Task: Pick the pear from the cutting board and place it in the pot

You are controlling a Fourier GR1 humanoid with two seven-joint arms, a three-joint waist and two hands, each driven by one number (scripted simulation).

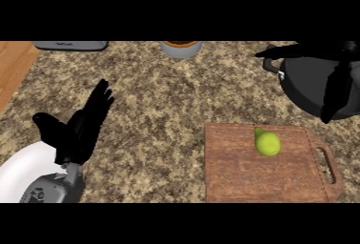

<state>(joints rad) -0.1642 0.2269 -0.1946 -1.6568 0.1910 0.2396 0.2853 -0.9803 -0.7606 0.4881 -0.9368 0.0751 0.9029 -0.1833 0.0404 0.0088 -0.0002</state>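
The speckled stone counter [175, 95] fills most of the view, with a strip of wooden surface [14, 66] seen at its left edge. On the counter's right side a wooden cutting board [239, 176] is laid, its handle slot turned to the right. Beyond it, at the upper right, the dark pot [309, 86] is set, near the board so that only a short carry should be needed. The left hand [81, 128] is shown at the lower left, fingers straight and raised, holding nothing; it appears to be kept at rest, well apart from the board. The right hand [337, 81] is seen over the pot, its dark fingers stretched downward and empty; its outline is hard to separate from the black pot behind it. The pear [268, 142] is left lying on the board's upper part, untouched, so the pick is judged not yet made. A grey appliance [70, 45] and a small cup [181, 48] are cut off at the top edge, and their contents cannot be made out.
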